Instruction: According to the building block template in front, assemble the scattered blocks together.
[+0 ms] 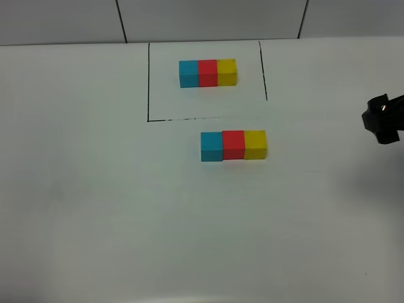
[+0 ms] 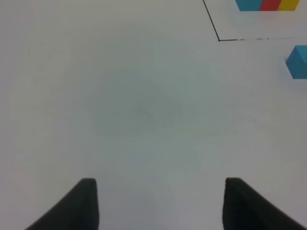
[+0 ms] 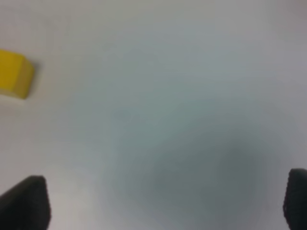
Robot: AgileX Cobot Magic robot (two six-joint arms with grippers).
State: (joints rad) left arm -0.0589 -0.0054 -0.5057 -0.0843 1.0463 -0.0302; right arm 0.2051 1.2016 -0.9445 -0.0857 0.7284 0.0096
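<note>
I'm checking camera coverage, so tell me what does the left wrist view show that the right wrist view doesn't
Only the left wrist view shows the template inside its black outline, plus the loose blue block and the open left gripper. Only the right wrist view shows the loose yellow block and the open right gripper. Both share the bare white table, and neither gripper holds anything.

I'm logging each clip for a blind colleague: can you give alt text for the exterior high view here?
On a white table, three loose cubes, cyan-blue, red and yellow, sit joined in a row just outside a thin black drawn outline. Inside the outline sits a matching blue-red-yellow template row. Part of a black robot arm shows at the right edge, touching nothing.
</note>
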